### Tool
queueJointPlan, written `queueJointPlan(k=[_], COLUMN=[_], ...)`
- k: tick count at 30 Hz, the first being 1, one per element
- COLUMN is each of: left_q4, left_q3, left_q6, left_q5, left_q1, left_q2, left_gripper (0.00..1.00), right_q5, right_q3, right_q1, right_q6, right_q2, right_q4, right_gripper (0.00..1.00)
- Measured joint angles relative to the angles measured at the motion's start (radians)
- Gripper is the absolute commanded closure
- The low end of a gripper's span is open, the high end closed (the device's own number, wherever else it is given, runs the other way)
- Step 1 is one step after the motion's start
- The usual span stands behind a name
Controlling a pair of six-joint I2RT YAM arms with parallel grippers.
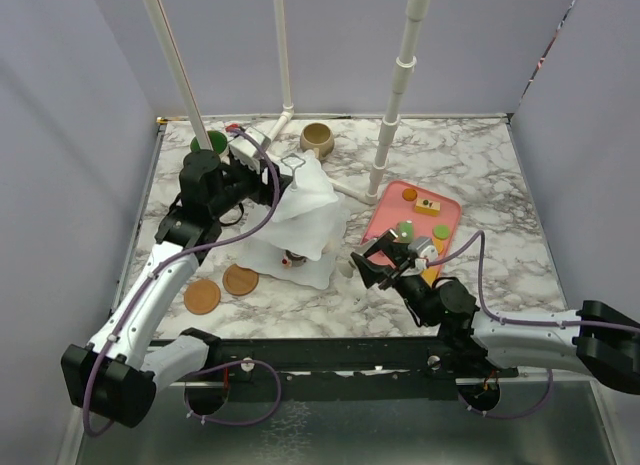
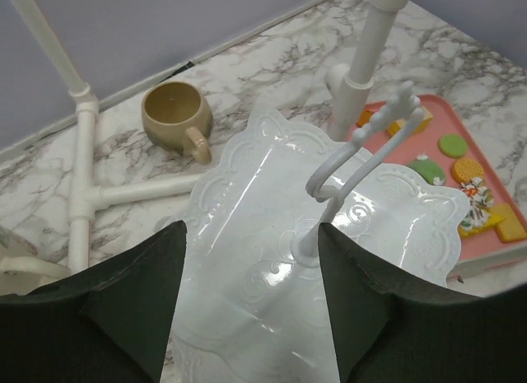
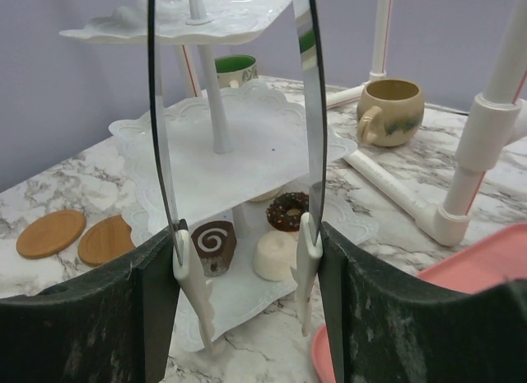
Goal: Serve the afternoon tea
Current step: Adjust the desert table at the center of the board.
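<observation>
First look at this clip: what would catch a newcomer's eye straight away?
The white three-tier stand of wavy square plates at the centre dominates, with the left gripper open above its top plate. The right gripper holds metal tongs toward its bottom tier, where a chocolate toy donut sits. A flat pink rectangular tray lies right of it.

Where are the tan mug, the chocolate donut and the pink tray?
tan mug [image 2: 169, 134], left wrist view, outer wall
chocolate donut [image 3: 277, 214], right wrist view, iced ring
pink tray [image 1: 388, 213], top view, bare left part

Left gripper agape, right gripper clamped.
</observation>
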Motion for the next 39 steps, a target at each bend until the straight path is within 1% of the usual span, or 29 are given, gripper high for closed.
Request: queueJointPlan(k=[3,7,11,13,16,17,24,26,30,35,39], left_q4=[0.001,0.001,0.005,0.005,0.005,0.005,0.042,0.064,0.114,0.144,0.158], left_q3=[0.026,0.075,0.119,0.132,0.135,0.135,0.135,0.13,0.104,0.071,0.047], left_q6=[0.003,0.017,0.033,0.037,0.041,0.042,0.013,0.002,-0.017,-0.019,-0.011], left_q5=[0.119,0.278,0.357,0.384,0.404,0.407,0.394,0.363,0.273,0.127,0.009], left_q1=[0.021,0.022,0.021,0.021,0.021,0.021,0.021,0.015,-0.011,-0.071,-0.151], left_q2=[0.05,0.103,0.134,0.144,0.152,0.156,0.167,0.167,0.158,0.131,0.098], left_gripper=[0.32,0.34,0.37,0.44,0.59,0.62,0.77,0.79,0.88,0.92,0.92], right_q5=[0.035,0.082,0.115,0.128,0.148,0.154,0.195,0.207,0.254,0.336,0.368], right_q3=[-0.019,-0.034,-0.037,-0.037,-0.037,-0.037,-0.037,-0.038,-0.037,-0.037,-0.037], right_q1=[0.0,0.0,0.0,0.0,0.0,0.0,0.0,0.0,0.0,-0.008,-0.037], right_q6=[0.003,0.005,0.004,0.003,-0.002,-0.003,-0.013,-0.016,-0.027,-0.032,-0.03], right_q2=[-0.069,-0.13,-0.163,-0.17,-0.181,-0.185,-0.223,-0.222,-0.185,-0.094,-0.042], right_q4=[-0.056,-0.116,-0.151,-0.163,-0.175,-0.179,-0.188,-0.189,-0.177,-0.154,-0.136], right_gripper=[0.38,0.38,0.38,0.38,0.39,0.39,0.39,0.39,0.39,0.39,0.39])
